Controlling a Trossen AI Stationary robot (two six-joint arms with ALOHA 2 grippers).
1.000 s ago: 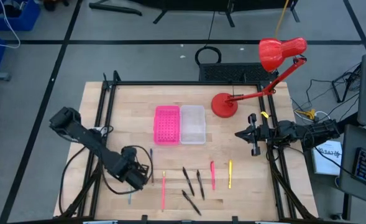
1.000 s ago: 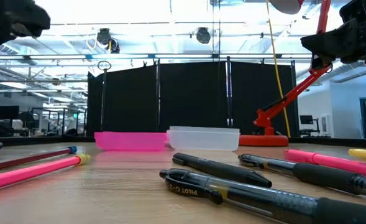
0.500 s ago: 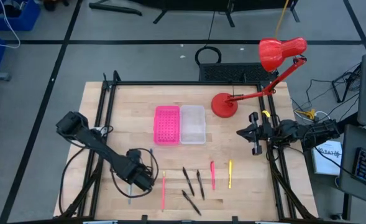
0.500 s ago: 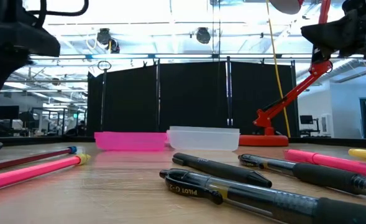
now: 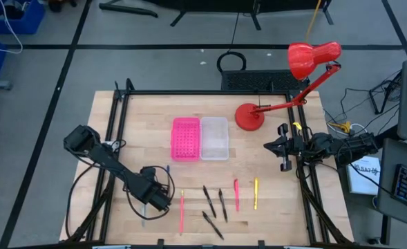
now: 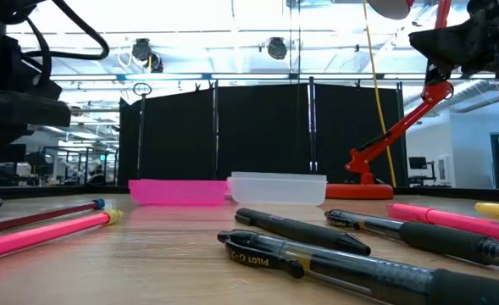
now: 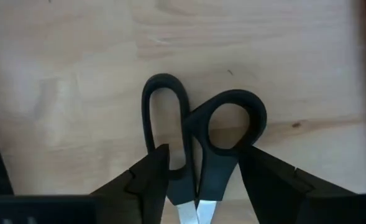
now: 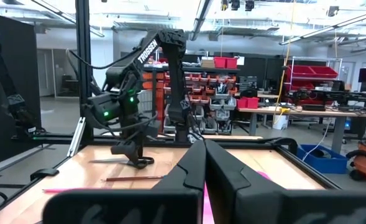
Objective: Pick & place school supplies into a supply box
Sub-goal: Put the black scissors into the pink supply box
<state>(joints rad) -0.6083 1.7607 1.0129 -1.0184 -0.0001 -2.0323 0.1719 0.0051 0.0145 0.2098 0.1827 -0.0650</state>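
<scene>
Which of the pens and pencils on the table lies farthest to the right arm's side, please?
The yellow pen: it is the last in the row, just beyond the short pink pen and the only yellow one; the black pens and long pink pencil lie farther toward the left arm.

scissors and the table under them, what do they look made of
Small black-handled scissors: handles look like matte black plastic, smooth and moulded; the blades are pale and shiny, probably steel. Light wooden table: visible grain and a small knot suggest wood, likely butcher-block with a satin finish.

The scissors [image 7: 198, 149] blades run off the left wrist picture's edge (only the handles and the bases of the blades show).
</scene>
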